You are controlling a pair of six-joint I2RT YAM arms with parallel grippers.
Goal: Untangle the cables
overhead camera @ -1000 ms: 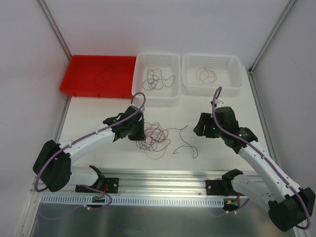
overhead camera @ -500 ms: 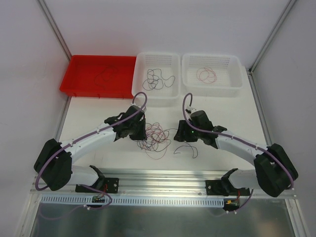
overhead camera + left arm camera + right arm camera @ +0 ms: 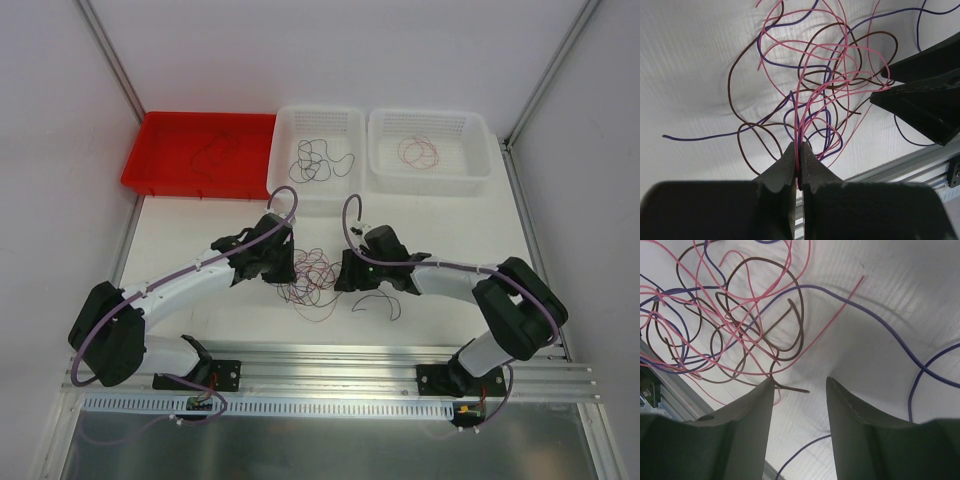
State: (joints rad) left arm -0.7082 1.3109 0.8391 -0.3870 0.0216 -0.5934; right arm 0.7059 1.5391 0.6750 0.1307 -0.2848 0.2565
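The cables [image 3: 314,278] lie as a tangle of pink, brown and purple strands on the white table between my two grippers. My left gripper [image 3: 287,270] is at the tangle's left edge; in the left wrist view it [image 3: 800,156] is shut on a few pink and purple strands. My right gripper [image 3: 343,276] is low over the tangle's right edge and stands open [image 3: 800,386]. A brown strand's end [image 3: 795,388] lies beside its left finger, ungripped. A loose purple cable [image 3: 381,299] curls on the table just right of the tangle.
A red tray [image 3: 165,165] and two white baskets [image 3: 290,190] [image 3: 480,170] stand along the back, each holding some cables. An aluminium rail [image 3: 330,352] runs along the table's near edge. White walls close in both sides.
My right arm has swung left from the table's right side down to the tangle, its jaws narrowing slightly. The left gripper has stayed shut in place.
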